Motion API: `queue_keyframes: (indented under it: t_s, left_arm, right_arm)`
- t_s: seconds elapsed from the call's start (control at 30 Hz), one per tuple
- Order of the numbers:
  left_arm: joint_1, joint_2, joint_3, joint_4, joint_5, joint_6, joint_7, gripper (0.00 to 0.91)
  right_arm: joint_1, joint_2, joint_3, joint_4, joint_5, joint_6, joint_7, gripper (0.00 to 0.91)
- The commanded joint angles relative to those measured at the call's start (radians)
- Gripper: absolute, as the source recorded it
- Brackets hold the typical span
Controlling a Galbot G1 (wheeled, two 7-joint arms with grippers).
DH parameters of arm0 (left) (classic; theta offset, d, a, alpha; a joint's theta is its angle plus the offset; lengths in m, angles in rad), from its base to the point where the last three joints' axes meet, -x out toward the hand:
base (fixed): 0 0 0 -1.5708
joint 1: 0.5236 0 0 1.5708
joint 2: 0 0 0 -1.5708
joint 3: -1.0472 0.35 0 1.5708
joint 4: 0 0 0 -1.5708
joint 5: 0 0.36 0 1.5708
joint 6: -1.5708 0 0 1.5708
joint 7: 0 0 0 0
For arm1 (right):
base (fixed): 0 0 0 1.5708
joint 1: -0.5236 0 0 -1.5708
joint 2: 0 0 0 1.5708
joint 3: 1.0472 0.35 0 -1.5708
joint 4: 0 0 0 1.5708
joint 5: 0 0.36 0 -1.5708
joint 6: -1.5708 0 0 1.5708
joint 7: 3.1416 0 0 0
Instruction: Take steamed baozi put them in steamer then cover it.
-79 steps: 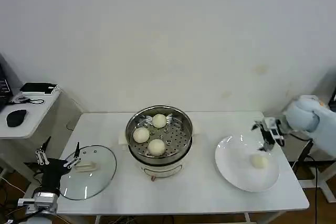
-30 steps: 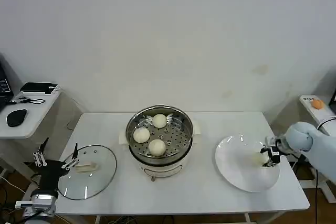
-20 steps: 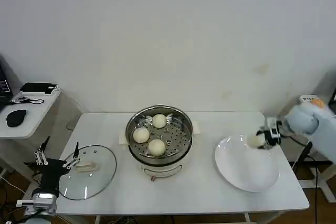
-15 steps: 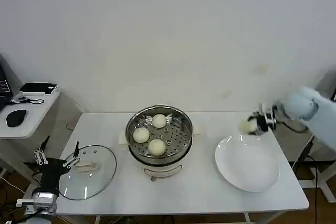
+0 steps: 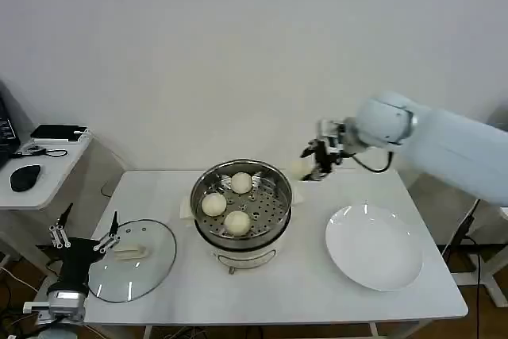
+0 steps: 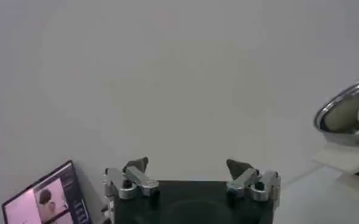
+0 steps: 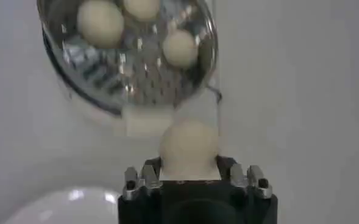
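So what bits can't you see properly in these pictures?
- Left wrist view: the round shiny steel steamer is cut off by the picture's edge.
- Right wrist view: the underside of the small cream-white baozi is hidden by the right hand holding it.
- Head view: the held baozi is tiny and partly covered by the right hand; the left hand sits by the clear glass lid.

Cream-white baozi [image 7: 189, 146], shiny perforated steamer [image 5: 240, 196], seemingly plain white plate [image 5: 373, 246].

Probably a lab: bare white wall [image 5: 238, 53]; side desk [image 5: 40, 168] with mouse [image 5: 24, 178].
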Motion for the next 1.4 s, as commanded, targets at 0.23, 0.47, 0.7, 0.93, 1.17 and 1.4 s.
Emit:
queue_keyframes:
  t_s: [0.23,0.47,0.7,0.93,1.17,1.4]
  left_arm:
    - [0.001,-0.017,-0.001,-0.012,0.003,-0.001,0.0,0.907]
    - [0.006,-0.005,-0.012,-0.025,-0.001,-0.001,-0.001,0.907]
    - [0.007,-0.001,-0.016,-0.018,-0.003,-0.004,-0.002,0.907]
    - [0.004,0.0,-0.014,-0.015,-0.004,-0.005,-0.002,0.907]
    - [0.007,0.0,-0.016,-0.018,-0.004,-0.005,-0.003,0.907]
    - [0.007,0.0,-0.015,-0.016,-0.004,-0.004,-0.003,0.907]
  right_arm:
    - [-0.068,0.238,-0.076,-0.099,0.248,-0.17,0.171,0.645]
    - [-0.158,0.285,-0.046,-0.222,0.161,-0.166,0.165,0.645]
    - [-0.156,0.293,-0.049,-0.238,0.105,-0.174,0.156,0.645]
    - [-0.162,0.277,-0.054,-0.231,0.087,-0.173,0.146,0.645]
    - [-0.179,0.276,-0.044,-0.233,0.079,-0.164,0.16,0.907]
    - [-0.185,0.241,0.041,-0.173,0.119,-0.17,0.211,0.907]
